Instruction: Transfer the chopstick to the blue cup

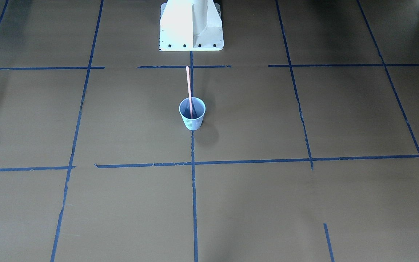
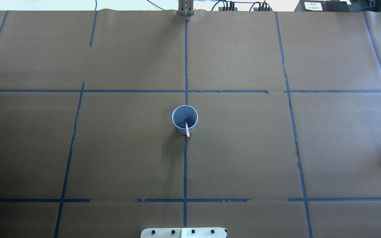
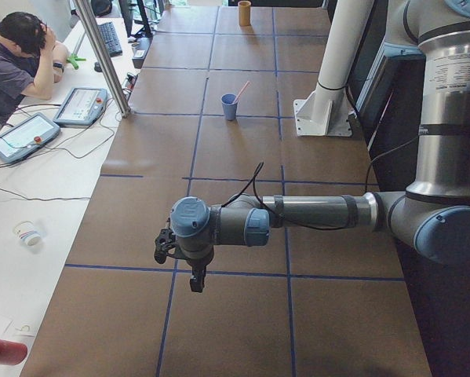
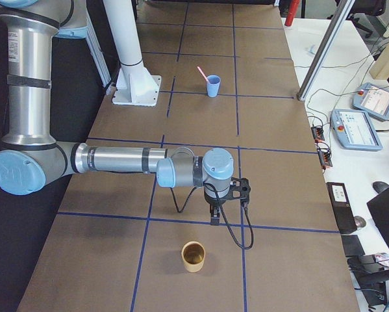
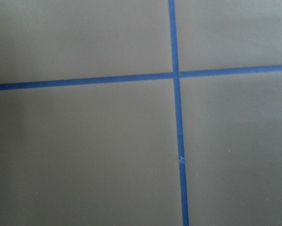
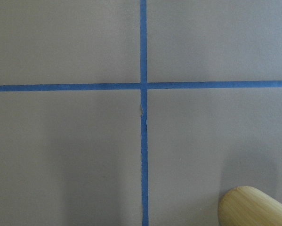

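The light-blue ribbed cup [image 1: 192, 114] stands upright at the middle of the table, on the centre tape line; it also shows in the overhead view [image 2: 184, 119]. One pale pink chopstick [image 1: 188, 87] stands in it, leaning over the rim toward the robot's base [image 2: 187, 129]. The left gripper [image 3: 195, 283] shows only in the left side view, far from the cup above the table's left end. The right gripper [image 4: 213, 218] shows only in the right side view, above the table's right end. I cannot tell if either is open or shut. The left wrist view shows only table and tape.
A tan wooden cup [image 4: 193, 256] stands near the right gripper at the table's right end; its side shows in the right wrist view [image 6: 253, 207]. The white robot pedestal [image 1: 191, 25] stands behind the blue cup. An operator [image 3: 15, 63] sits beside the table with tablets [image 3: 81, 106].
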Controlling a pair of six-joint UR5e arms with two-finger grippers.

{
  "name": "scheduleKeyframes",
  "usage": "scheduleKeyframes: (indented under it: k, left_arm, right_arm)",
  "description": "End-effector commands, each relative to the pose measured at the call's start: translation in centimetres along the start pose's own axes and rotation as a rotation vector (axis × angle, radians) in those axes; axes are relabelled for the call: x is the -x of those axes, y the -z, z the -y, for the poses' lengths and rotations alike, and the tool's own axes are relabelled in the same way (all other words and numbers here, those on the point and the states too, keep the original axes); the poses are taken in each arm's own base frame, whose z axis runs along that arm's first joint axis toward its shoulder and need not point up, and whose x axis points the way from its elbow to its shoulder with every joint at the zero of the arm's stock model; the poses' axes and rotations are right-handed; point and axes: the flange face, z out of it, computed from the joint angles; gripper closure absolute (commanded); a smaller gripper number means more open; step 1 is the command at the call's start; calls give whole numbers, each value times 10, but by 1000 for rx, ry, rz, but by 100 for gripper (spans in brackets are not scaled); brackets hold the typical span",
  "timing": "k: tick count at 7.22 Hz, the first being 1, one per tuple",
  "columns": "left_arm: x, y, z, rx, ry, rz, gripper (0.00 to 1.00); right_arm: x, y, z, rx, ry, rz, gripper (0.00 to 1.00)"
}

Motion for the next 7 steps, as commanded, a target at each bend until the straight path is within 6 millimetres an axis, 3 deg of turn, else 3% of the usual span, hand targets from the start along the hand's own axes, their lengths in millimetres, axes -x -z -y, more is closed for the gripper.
scheduleKeyframes:
  k: [1,3,6,7]
  left_arm:
    - [3,-4,0,-10,0,1,0]
    - [-7,-8,4,5,-21,5,0]
    - [-37,20,1,27,-15,6,0]
    - [-38,22,-2,45,-42,5,0]
  right_arm:
    - [0,0,0,0,-1,3,0]
    - [1,0,0,1,-2,6,0]
    - [1,0,0,3,-4,9,0]
    - [1,0,0,4,-5,9,0]
